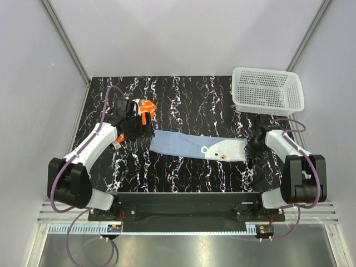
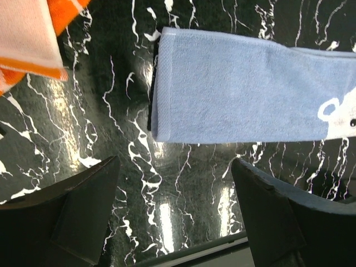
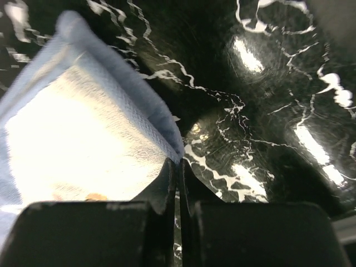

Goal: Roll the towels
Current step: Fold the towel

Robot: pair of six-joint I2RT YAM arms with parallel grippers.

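Observation:
The light blue towel (image 1: pixel 178 143) lies flat as a long strip across the middle of the marble table, its right end showing a white printed patch. My right gripper (image 1: pixel 248 149) sits at that right end. In the right wrist view its jaws (image 3: pixel 178 162) are pressed together, with the corner of the blue towel (image 3: pixel 83 128) pinched at their tips. The orange towel (image 1: pixel 147 107) is bunched at the back left, beside my left wrist. My left gripper (image 2: pixel 175 189) hovers open just off the blue towel's left end (image 2: pixel 239 94), nothing between its fingers. The orange towel (image 2: pixel 33 39) shows at the upper left of that view.
A white mesh basket (image 1: pixel 268 89) stands at the table's back right corner, behind the right arm. Grey walls close in the table on the left, right and back.

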